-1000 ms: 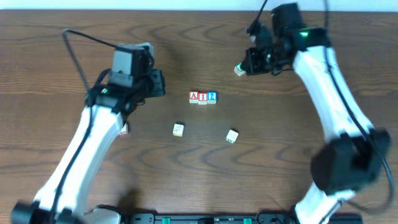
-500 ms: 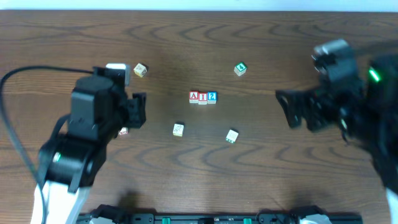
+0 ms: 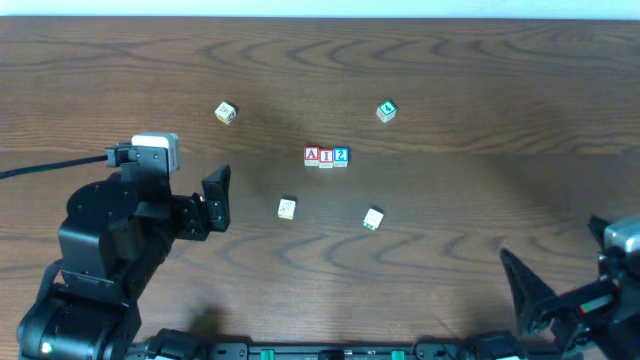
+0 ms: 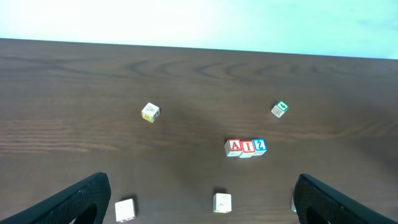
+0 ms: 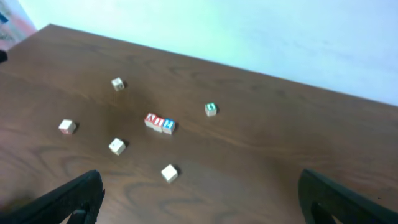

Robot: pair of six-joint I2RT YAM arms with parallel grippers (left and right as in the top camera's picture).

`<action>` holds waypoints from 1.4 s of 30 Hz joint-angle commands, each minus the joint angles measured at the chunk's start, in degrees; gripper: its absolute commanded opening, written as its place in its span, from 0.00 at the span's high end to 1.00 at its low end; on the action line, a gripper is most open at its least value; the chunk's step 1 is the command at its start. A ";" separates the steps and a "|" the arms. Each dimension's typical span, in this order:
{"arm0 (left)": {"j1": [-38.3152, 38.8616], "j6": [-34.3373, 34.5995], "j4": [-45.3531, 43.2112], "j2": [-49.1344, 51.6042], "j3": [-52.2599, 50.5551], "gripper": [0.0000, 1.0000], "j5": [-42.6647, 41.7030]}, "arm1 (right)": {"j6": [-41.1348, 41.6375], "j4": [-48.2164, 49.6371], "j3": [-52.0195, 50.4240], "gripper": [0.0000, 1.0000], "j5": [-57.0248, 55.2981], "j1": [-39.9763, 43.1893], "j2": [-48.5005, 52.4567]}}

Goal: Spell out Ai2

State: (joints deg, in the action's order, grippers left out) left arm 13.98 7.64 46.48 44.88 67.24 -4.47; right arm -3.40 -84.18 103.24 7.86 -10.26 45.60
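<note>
Three blocks reading A, I, 2 (image 3: 326,156) stand side by side in a row at mid-table. The same row (image 4: 246,147) shows in the left wrist view, and the row (image 5: 160,122) shows from the right wrist. My left gripper (image 4: 202,211) is open and empty, drawn back at the near left, one of its fingers (image 3: 217,195) showing from overhead. At the near right corner my right gripper (image 5: 205,205) is open and empty, far from the row, one of its fingers (image 3: 530,290) showing from overhead.
Loose blocks lie around the row: a yellowish block (image 3: 225,113) far left, a green-marked block (image 3: 386,111) far right, and two pale blocks (image 3: 287,208) (image 3: 373,219) nearer. Another pale block (image 4: 125,210) sits by my left finger.
Both arms pulled back from the far side to the near edge and both grippers opened. The yellowish and green-marked blocks now lie free on the table.
</note>
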 commanded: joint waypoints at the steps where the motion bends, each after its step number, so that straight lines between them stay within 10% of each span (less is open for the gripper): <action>1: -0.09 -0.35 0.11 0.04 0.42 0.05 0.42 | -0.52 -1.84 0.20 0.01 -0.57 0.17 -0.09; 20: -12.48 -3.82 13.09 -18.03 -1.29 0.05 2.99 | -0.52 -12.13 0.17 0.01 -0.57 0.17 -0.09; 25: -15.93 -12.94 7.65 -28.02 -12.59 0.05 2.97 | -0.52 -12.33 0.17 0.01 -0.57 0.17 -0.09; 42: -16.22 -12.31 -12.13 -43.41 -48.98 0.05 -2.67 | -0.52 -12.33 0.17 0.01 -0.57 0.17 -0.09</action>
State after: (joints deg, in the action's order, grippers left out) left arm -1.89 -4.73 35.77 3.03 20.60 -6.00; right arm -3.42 -96.42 103.22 7.66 -10.26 45.63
